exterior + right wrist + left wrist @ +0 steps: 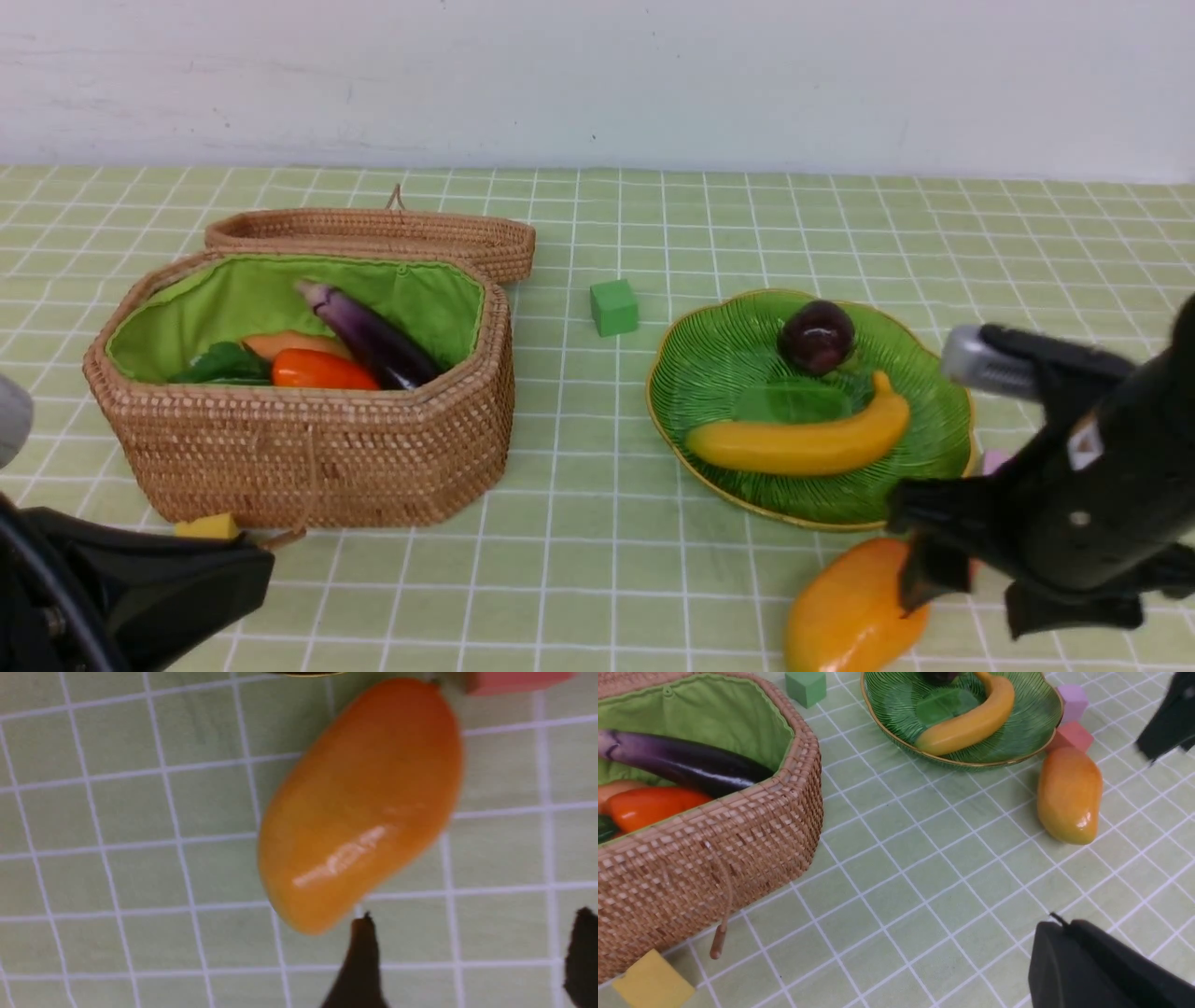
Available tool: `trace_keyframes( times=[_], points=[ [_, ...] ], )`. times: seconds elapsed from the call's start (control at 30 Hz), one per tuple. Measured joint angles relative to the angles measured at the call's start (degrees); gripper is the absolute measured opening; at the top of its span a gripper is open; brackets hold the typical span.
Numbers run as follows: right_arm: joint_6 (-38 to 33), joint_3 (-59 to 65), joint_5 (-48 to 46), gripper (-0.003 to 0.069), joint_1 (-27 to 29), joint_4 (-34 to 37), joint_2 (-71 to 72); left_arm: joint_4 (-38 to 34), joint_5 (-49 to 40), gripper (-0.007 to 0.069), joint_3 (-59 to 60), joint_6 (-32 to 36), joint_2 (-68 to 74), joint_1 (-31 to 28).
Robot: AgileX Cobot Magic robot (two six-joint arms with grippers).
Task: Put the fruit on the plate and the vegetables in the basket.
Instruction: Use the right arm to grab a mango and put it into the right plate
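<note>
Wicker basket [308,448] holds the vegetables [322,359], plate [709,373] carries banana [803,443] and dark fruit [817,336]; mango [854,607] remains on the bench, right pincer [467,961] wide above it (left pincer shut).

Three fruits show: one banana [803,443] and one dark round fruit [817,337] on the single green plate [695,373], plus one mango [845,611] on the cloth. One wicker basket [317,448] with one lid [373,233] holds one eggplant [369,336], one red-orange pepper [317,371] and one tan-orange potato [289,343] (something leafy green beside them is unclear). Four small cubes appear: one green cube [613,307], one yellow cube [653,982], one pink cube [1073,736] and one lilac cube [1073,701].
</note>
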State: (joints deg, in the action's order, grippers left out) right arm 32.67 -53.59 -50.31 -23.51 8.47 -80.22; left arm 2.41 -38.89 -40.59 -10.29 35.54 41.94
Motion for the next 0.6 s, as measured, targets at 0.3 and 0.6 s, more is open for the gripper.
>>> trace_keyframes(
  times=[0.3, 0.6],
  points=[
    [4.16, 0.15, 11.82, 0.0662, 0.0, 1.81, -11.59, 0.0, 0.0, -0.0013, 0.0, 0.11, 0.0, 0.0],
    [5.2, -0.78, 14.23, 0.0613, 0.0, 2.75, -19.14, -0.49, -0.06, -0.0013, 0.0, 0.11, 0.0, 0.0]
  ],
)
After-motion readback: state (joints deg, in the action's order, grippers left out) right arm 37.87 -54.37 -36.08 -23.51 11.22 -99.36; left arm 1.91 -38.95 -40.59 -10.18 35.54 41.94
